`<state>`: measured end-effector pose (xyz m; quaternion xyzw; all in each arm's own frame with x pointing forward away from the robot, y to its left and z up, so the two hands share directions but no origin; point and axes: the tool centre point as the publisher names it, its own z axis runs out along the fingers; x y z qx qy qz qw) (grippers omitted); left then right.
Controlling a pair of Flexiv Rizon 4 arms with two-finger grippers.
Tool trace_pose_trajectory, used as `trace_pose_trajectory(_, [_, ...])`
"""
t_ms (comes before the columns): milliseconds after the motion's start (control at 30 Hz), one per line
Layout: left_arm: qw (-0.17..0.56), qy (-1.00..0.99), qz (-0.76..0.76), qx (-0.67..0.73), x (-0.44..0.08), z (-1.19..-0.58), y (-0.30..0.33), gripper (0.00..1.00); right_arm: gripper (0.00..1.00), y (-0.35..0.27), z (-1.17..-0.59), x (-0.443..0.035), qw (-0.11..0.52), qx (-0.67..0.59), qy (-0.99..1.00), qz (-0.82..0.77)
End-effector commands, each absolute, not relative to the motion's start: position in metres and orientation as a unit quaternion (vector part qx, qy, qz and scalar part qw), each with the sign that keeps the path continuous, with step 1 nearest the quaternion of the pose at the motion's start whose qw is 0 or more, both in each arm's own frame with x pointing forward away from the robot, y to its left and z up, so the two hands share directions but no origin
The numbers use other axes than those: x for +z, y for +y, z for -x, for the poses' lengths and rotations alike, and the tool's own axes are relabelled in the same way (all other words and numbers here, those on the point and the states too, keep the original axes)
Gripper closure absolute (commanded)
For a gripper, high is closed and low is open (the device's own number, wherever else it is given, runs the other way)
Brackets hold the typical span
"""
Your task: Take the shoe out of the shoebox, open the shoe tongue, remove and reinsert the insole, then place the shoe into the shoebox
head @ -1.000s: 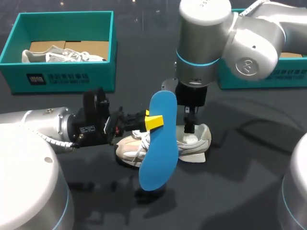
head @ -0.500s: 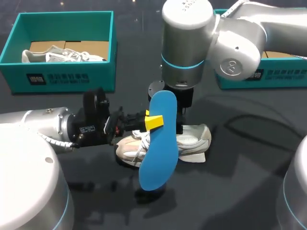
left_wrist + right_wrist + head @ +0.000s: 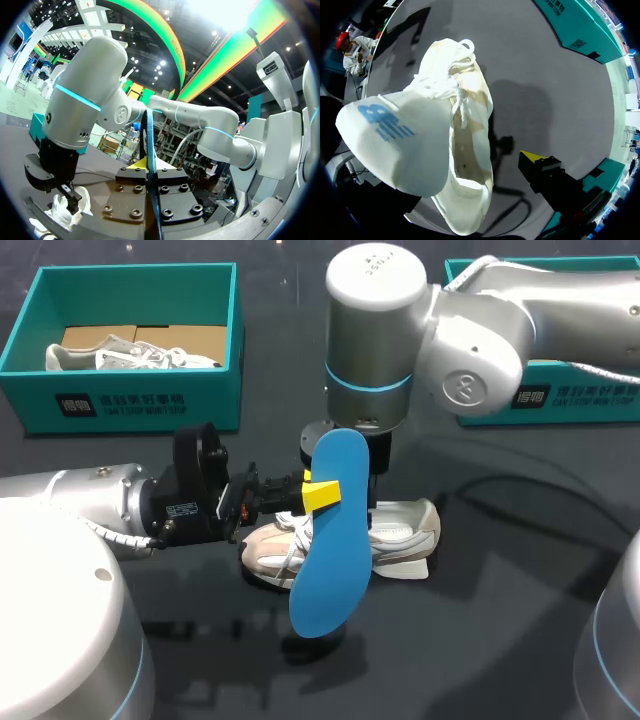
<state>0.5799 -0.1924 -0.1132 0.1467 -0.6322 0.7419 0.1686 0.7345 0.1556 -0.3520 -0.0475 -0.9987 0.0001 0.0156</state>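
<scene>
The shoe stands on the dark table, toe towards my left arm and well apart from the teal shoebox at the far left (a second pale shoe lies inside it). Just in front of the shoe, the left gripper pinches the blue insole near its upper end, and the insole hangs tilted above the table. My right arm stands straight over the shoe.

From the left wrist, the insole shows edge-on, clamped between the two yellow tips. Beyond it the right gripper hangs right at the shoe; it is open.

From the right wrist, the shoe lies directly below with its opening exposed, and the white tongue with its blue mark rises beside the laces.
</scene>
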Motion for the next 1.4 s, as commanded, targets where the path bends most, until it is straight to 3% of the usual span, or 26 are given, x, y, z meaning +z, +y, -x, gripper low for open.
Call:
trace_pose_trajectory(33, [0.167,-0.632,-0.148,0.742,-0.114,-0.578,-0.193,1.0,0.07,0.159,-0.736,-0.363,0.022,0.0,-0.999,0.047])
trace_pose_trajectory(133, [0.167,-0.632,-0.148,0.742,-0.114,-0.578,-0.193,1.0,0.15,0.16,-0.736,-0.367,0.026,0.002,-0.999,0.047])
trace_pose_trajectory(300, [0.167,-0.632,-0.148,0.742,-0.114,-0.578,-0.193,1.0,0.47,0.16,-0.735,-0.373,0.035,0.001,-0.998,0.047])
trace_pose_trajectory(400, [0.167,-0.632,-0.148,0.742,-0.114,-0.578,-0.193,1.0,0.6,0.16,-0.734,-0.376,0.038,0.001,-0.998,0.048])
trace_pose_trajectory(433, [0.167,-0.632,-0.148,0.742,-0.114,-0.578,-0.193,1.0,0.7,0.159,-0.734,-0.377,0.038,0.002,-0.998,0.048])
trace_pose_trajectory(467, [0.167,-0.632,-0.148,0.742,-0.114,-0.578,-0.193,1.0,0.92,0.159,-0.733,-0.377,0.039,0.002,-0.998,0.048])
trace_pose_trajectory(500, [0.167,-0.632,-0.148,0.742,-0.114,-0.578,-0.193,1.0,1.0,0.158,-0.732,-0.378,0.039,0.002,-0.998,0.048])
trace_pose_trajectory(1033, [0.167,-0.632,-0.148,0.742,-0.114,-0.578,-0.193,1.0,1.0,0.149,-0.722,-0.363,0.04,0.019,-0.997,0.064])
trace_pose_trajectory(1400, [0.167,-0.632,-0.148,0.742,-0.114,-0.578,-0.193,1.0,1.0,0.135,-0.714,-0.335,0.056,-0.025,-0.975,0.214])
